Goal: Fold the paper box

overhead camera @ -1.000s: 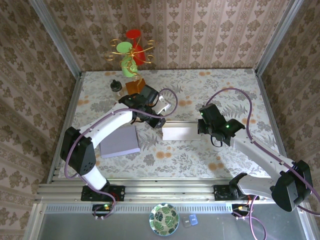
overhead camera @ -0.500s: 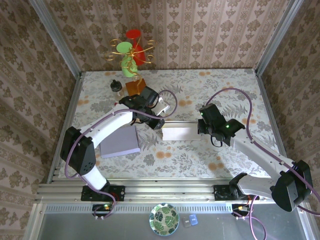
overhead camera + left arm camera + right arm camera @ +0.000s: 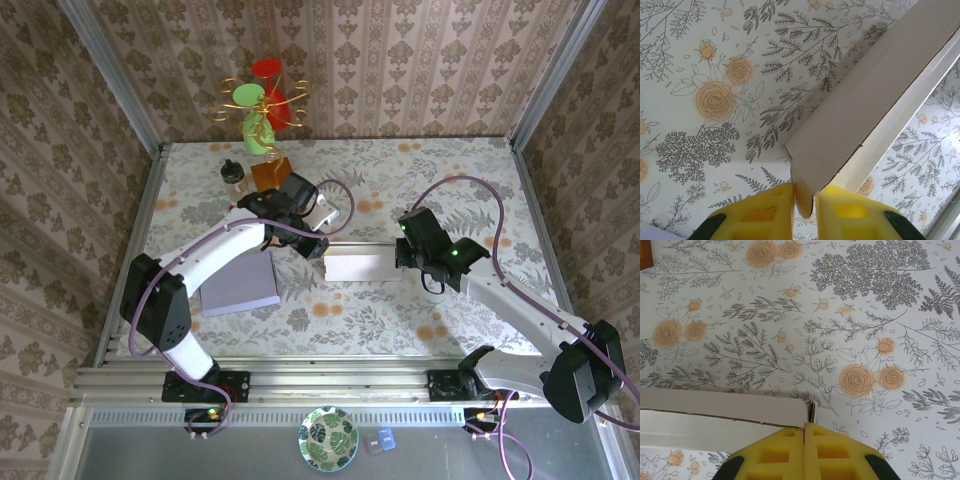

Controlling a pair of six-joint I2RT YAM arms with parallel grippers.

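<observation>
1. Worktop [image 3: 430, 180]: floral-patterned and apparently smooth. Risk: a box pushed from one end skids across it instead of creasing.
2. Paper box [image 3: 362, 266]: white card, part-folded, held up above mid-worktop between the two arms with one long panel raised. Risk: if the two ends are moved unevenly, the panel buckles away from its score line or springs flat again. A rough nick shows on the edge near the held corner and is a likely place for a tear to start.
3. Purple pad [image 3: 240, 283]: lies flat to the near-left of the box, apart from it and beneath the left forearm. Risk: a low sweep of that arm drags it under the box.
4. Left claw [image 3: 804, 200]: yellow pads clamped on the very tip of a corner of the raised panel. Risk: the hold is shallow, so a sharp pull slips the card free or crumples the corner.
5. Right claw [image 3: 805, 440]: pads pressed together, tips at the box's opposite end corner. Whether any card is pinched between them cannot be told. Risk: if none is, that end is unsecured and the box pivots under the left claw's pull.
</observation>
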